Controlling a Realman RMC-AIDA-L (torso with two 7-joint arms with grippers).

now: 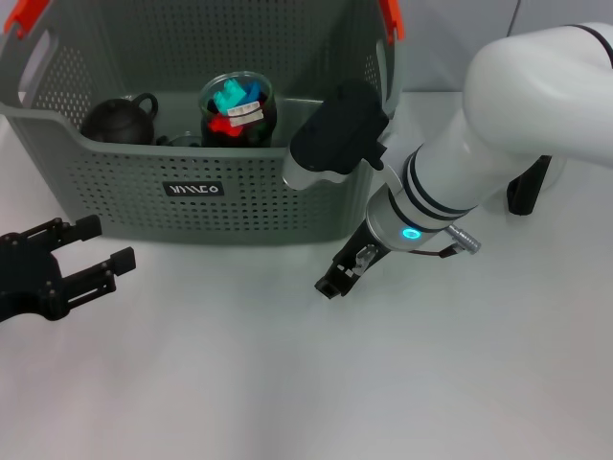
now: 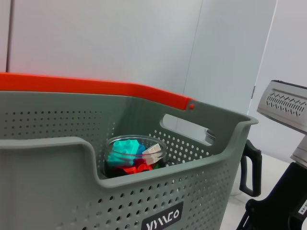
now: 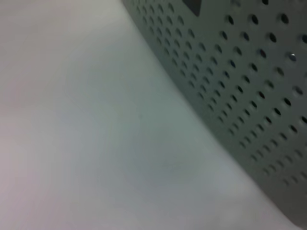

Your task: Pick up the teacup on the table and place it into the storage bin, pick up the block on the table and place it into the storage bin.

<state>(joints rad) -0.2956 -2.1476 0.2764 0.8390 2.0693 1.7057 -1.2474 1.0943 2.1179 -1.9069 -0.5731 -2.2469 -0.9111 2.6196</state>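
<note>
Grey-green perforated plastic storage bin [image 1: 239, 192] sits at the back of my white bench [image 1: 287, 383], holding a clear round cup of coloured blocks [image 1: 237, 107] beside a dark round teapot [image 1: 117, 120]. My left pincer [image 1: 96, 251] hovers spread and empty before it; my right pincer [image 1: 341, 273], low near the bin's corner, I cannot tell.

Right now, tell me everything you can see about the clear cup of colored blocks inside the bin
The clear cup is a round, see-through container, glass or plastic by its look, standing upright inside the storage bin on its floor, near the middle. It holds loose toy blocks: teal on top, red below, some blue, and a pale piece with a label. A dark teapot sits apart from it toward the robot's left. Neither gripper touches it. The left wrist view shows it through the bin's handle dip.
</note>
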